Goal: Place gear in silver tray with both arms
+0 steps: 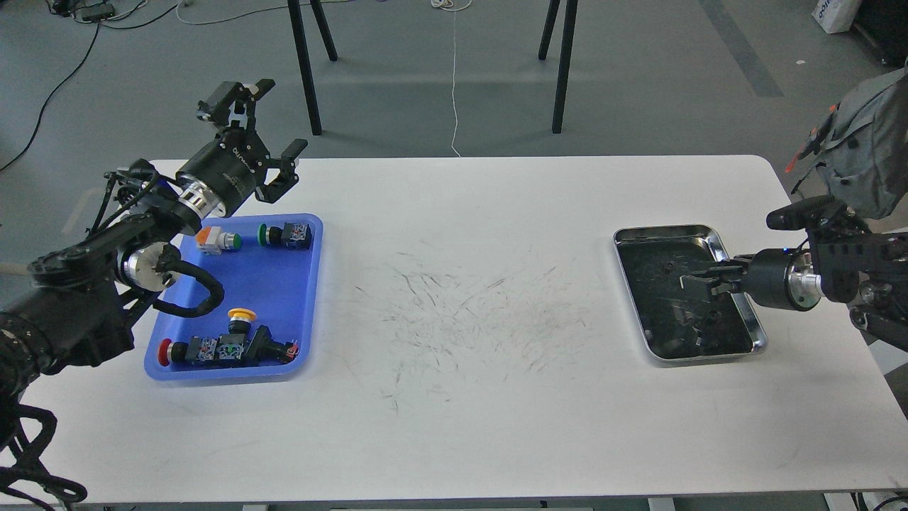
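The silver tray (667, 231) lies at the right of the white table, its dark scratched bottom showing. A small dark round piece (669, 266), perhaps the gear, rests on the tray's far half; it is too small to tell for sure. My right gripper (700, 282) comes in from the right and hovers over the tray's middle right, its fingers apart and nothing between them. My left gripper (284, 115) is held up at the far left, behind the blue tray, wide open and empty.
A blue plastic tray (312, 298) at the left holds several push-button switches with red, green, yellow and orange caps. The table's middle (461, 298) has dark scuff marks. Black chair legs stand beyond the far edge. A grey backpack (862, 152) hangs at the far right.
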`<action>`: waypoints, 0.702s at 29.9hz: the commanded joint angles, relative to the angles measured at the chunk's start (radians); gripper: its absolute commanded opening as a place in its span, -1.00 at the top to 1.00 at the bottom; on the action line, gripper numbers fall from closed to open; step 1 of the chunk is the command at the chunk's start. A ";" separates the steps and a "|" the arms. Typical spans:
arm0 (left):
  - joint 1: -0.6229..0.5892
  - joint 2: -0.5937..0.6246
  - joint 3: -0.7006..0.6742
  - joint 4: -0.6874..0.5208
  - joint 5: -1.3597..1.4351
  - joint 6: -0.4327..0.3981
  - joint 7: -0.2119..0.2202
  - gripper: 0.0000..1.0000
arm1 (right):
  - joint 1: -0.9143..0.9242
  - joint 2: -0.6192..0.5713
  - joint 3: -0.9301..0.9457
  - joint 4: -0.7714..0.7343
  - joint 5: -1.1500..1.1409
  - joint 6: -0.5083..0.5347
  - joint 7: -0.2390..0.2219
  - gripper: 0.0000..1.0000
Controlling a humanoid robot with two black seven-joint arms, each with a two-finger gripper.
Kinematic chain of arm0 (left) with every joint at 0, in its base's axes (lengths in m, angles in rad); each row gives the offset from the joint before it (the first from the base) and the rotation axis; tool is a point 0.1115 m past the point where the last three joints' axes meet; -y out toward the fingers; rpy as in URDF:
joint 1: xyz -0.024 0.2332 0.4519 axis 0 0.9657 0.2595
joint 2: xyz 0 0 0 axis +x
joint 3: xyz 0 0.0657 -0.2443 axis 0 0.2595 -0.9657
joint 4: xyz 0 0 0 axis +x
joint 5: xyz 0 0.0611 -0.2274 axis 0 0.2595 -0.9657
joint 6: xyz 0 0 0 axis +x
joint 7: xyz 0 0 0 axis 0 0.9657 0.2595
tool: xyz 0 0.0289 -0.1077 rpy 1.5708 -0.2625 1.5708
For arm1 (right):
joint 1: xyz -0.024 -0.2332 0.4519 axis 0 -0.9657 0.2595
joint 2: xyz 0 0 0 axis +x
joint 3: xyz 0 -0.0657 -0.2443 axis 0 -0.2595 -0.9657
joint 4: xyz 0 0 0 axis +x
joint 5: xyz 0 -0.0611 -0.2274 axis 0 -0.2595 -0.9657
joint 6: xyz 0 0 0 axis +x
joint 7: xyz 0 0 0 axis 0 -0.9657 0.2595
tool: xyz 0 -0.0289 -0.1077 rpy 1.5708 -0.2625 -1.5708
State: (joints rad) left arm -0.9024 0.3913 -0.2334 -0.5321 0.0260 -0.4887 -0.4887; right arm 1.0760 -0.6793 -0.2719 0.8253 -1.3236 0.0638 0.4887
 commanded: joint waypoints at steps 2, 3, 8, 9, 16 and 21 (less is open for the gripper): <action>-0.001 0.000 0.003 0.001 0.000 0.000 0.000 -1.00 | -0.059 0.004 0.190 -0.002 0.092 -0.006 0.000 -0.37; -0.003 0.000 0.006 0.003 0.000 0.000 0.000 -1.00 | -0.076 0.012 0.221 -0.002 0.121 -0.006 0.000 -0.37; -0.010 0.003 -0.004 0.011 0.000 0.002 0.000 -1.00 | -0.102 0.078 0.333 -0.002 0.216 -0.039 0.000 -0.37; -0.012 0.001 -0.004 0.011 0.000 0.007 0.000 -1.00 | -0.106 0.090 0.351 -0.002 0.245 -0.061 0.000 -0.38; -0.015 -0.015 -0.021 0.004 0.000 0.007 0.000 -1.00 | -0.133 0.145 0.438 -0.003 0.690 -0.133 0.000 -0.88; -0.016 -0.020 -0.036 0.001 -0.002 0.000 0.000 -1.00 | -0.154 0.190 0.448 -0.003 0.906 -0.165 -0.005 -0.90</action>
State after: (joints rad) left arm -0.9177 0.3740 -0.2602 -0.5286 0.0254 -0.4864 -0.4887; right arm 0.9383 -0.5119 0.1677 0.8223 -0.5309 -0.0873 0.4857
